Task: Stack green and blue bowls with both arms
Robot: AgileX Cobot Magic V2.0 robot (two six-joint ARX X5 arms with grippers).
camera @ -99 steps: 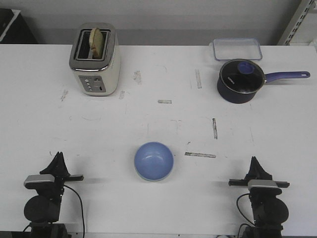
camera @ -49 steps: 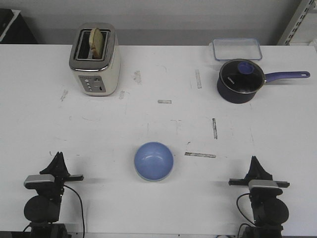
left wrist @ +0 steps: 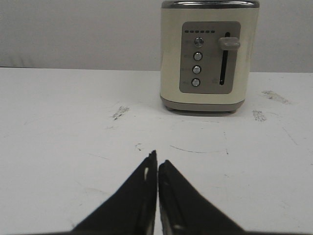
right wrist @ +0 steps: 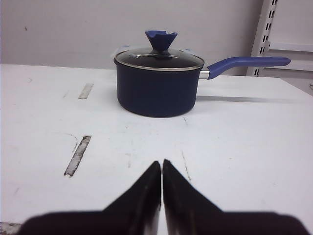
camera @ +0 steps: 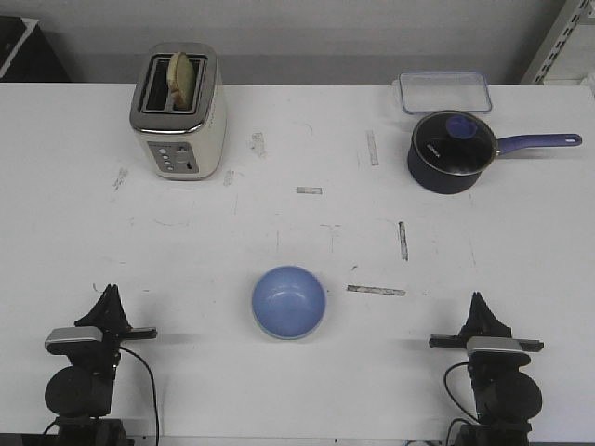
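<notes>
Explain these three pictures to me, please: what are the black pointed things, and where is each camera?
It is a robot with two arms at a white table. The front view looks forward over the table: the left hand and right hand are the black points near the bottom. Between them sits a blue bowl; no green bowl is visible. Farther back stand a cream toaster with bread in it, a lidded dark blue saucepan and a clear lidded container. The other two pictures come from cameras on the wrists: the left hand faces the toaster, the right hand faces the saucepan. Both hands are shut and hold nothing.
</notes>
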